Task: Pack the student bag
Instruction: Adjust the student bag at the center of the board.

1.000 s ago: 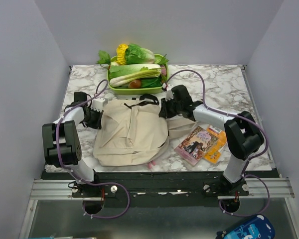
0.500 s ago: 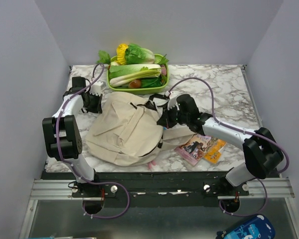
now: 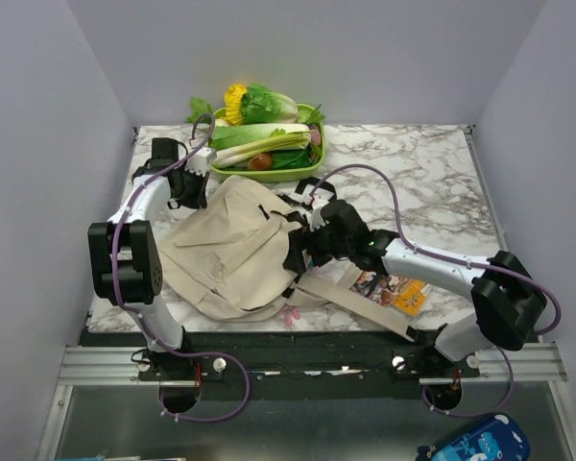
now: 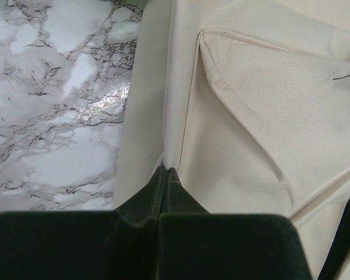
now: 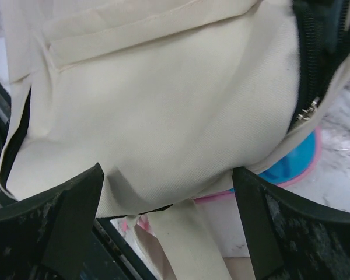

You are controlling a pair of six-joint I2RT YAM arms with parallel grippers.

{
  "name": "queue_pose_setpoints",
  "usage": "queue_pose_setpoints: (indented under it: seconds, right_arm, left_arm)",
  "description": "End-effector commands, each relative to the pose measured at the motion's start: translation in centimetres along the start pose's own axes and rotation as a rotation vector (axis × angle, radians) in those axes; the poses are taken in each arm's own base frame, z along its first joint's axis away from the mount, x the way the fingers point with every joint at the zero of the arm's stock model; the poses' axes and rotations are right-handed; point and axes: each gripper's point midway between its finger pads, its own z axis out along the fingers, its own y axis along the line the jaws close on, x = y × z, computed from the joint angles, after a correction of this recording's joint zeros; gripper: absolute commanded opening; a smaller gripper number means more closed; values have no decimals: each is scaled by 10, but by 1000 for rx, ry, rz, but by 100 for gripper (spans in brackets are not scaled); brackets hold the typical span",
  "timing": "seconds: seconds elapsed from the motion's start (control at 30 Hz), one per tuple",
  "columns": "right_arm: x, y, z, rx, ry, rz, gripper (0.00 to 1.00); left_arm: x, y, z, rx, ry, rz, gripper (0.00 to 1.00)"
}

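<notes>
Arms are shifting the student bag (image 3: 232, 252) toward 9 o'clock.
The left gripper (image 4: 165, 175) is staying clamped on its canvas; the right gripper (image 3: 302, 252), fingers apart, is advancing toward 8 o'clock.

I read the student bag (image 3: 226, 254) as matt, finely woven cream cloth; the table (image 3: 432, 158) looks glossy and marble-patterned, the tray (image 3: 269, 176) smooth shiny green plastic

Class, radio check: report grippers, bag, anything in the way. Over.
Left gripper shut on bag fabric. Right gripper open over bag. Pink case under bag's edge; book beside it.
</notes>
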Motion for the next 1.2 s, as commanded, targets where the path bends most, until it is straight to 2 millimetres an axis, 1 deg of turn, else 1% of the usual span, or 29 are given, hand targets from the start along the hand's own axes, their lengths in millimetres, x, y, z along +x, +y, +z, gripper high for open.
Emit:
queue_pose_setpoints:
  seconds: [0.0, 0.1, 0.13, 0.23, 0.33, 0.4, 0.43, 0.47, 0.5, 0.53, 0.57, 0.63, 0.67, 0.7, 0.73, 0.77, 0.83, 0.9, 0.93, 0.97, 1.0, 1.07, 1.1, 1.13, 1.17]
  right_arm:
    - [-50, -39, -20, 148, -126, 7, 99]
    - [-62, -53, -23, 176, -162, 32, 93]
    - [-65, -61, -24, 184, -168, 45, 92]
    - [-71, -63, -23, 169, -172, 57, 91]
    - [-70, -68, -21, 182, -172, 62, 90]
    - [-74, -71, -17, 180, -186, 60, 88]
    - [-76, -71, -16, 175, -193, 61, 86]
    - [-81, -69, -14, 157, -208, 57, 84]
    - [-83, -68, -8, 145, -215, 57, 83]
    - [-85, -67, -5, 136, -219, 56, 80]
    - [-88, -67, 0, 124, -220, 54, 79]
    - [-83, -71, 12, 126, -201, 64, 75]
    - [-85, -71, 15, 118, -206, 62, 73]
    - [-85, -72, 17, 117, -209, 65, 72]
    - [-82, -74, 20, 120, -204, 70, 70]
    - [-85, -75, 21, 122, -219, 71, 68]
    - [-85, -78, 23, 127, -229, 84, 65]
    - [-89, -78, 24, 124, -250, 91, 63]
    - [-89, -80, 25, 126, -254, 94, 62]
    - [-91, -79, 25, 119, -266, 97, 61]
    - [-92, -78, 25, 114, -271, 98, 61]
    - [-95, -77, 25, 103, -284, 102, 61]
    - [-94, -77, 26, 102, -283, 109, 61]
    - [-96, -77, 26, 100, -286, 111, 60]
    - [-96, -78, 27, 103, -284, 115, 59]
  left_arm:
    - [-23, -5, -22, -11, -47, 56, 0]
    - [-22, -14, -34, 16, -36, 83, 0]
    - [-22, -16, -38, 23, -37, 88, 0]
    - [-21, -21, -46, 35, -22, 104, 0]
    - [-22, -21, -54, 34, -10, 118, 0]
    - [-25, -22, -59, 29, -10, 126, 4]
    - [-27, -22, -60, 27, -11, 133, 6]
    - [-26, -19, -62, 12, -2, 129, 12]
    - [-24, -18, -61, 8, 10, 131, 16]
    - [-21, -16, -60, 0, 21, 130, 22]
    - [-13, -9, -55, -30, 46, 127, 36]
    - [-6, 0, -51, -72, 70, 128, 52]
    - [-1, 9, -48, -120, 84, 131, 65]
    - [0, 12, -48, -136, 81, 133, 70]
    - [1, 13, -47, -141, 80, 134, 72]
    - [0, 12, -49, -145, 73, 138, 73]
    - [-4, 2, -51, -99, 49, 136, 73]
    - [-12, -17, -51, -34, 30, 150, 73]
    - [-14, -24, -50, -15, 30, 161, 73]
    - [-11, -27, -51, 2, 41, 159, 71]
    - [-14, -54, -43, 54, 52, 218, 71]
    - [-13, -76, -37, 99, 61, 260, 70]
    - [-15, -84, -35, 114, 56, 275, 70]
    - [-17, -100, -30, 143, 53, 291, 70]
    - [-22, -109, -26, 170, 37, 300, 70]
